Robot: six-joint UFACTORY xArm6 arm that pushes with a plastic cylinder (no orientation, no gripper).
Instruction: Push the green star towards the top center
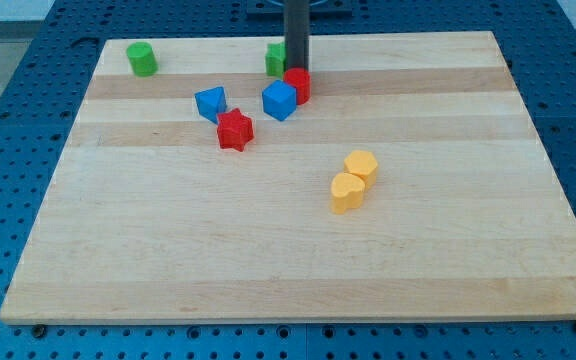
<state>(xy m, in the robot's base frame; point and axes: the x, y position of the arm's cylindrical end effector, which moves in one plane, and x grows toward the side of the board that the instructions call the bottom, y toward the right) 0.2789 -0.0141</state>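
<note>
A green block (275, 59), the green star, sits near the view's top centre, its right part hidden by my rod, so its shape is hard to make out. My tip (296, 67) stands right beside it on its right, touching or nearly touching. A red block (298, 84) lies just below the tip. A blue cube (279, 100) touches the red block's lower left.
A green cylinder (141, 59) is at the top left. A blue block (211, 103) and a red star (234, 129) lie left of centre. Two yellow blocks (361, 165) (347, 192) touch each other right of centre. The wooden board (288, 270) lies on a blue pegboard.
</note>
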